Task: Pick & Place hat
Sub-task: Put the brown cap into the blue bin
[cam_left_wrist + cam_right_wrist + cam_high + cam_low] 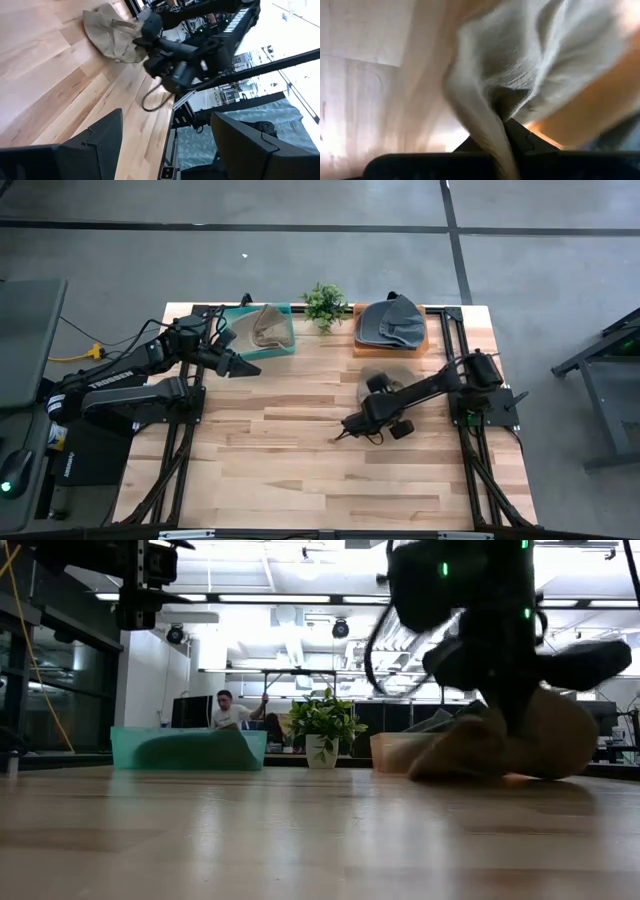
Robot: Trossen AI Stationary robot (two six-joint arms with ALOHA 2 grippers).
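**Right arm has the tan hat pinched at mid-tabletop**

The right end effector [502,125] is clamped on a fold of the tan hat [530,60], its two dark fingers squeezed together with the cloth caught between them. From above, that arm stretches leftward across the wooden tabletop [300,470], and the hat [378,383] sits blurred under its wrist, right of centre and just near of the orange tray. At table height the hat [545,740] bulges beneath the dark arm, its lower edge down on the wood.

Over on the far left, the left end effector [240,365] hangs just beside the teal bin [280,348], and its fingers [95,145] stand well apart, gripping nothing. Another tan hat [266,326] lies inside that bin.

Along the far edge, a small potted plant [324,304] stands between the bin and the orange tray [360,340], where a grey hat [392,322] rests. A person [228,708] is seated in the room beyond the table.
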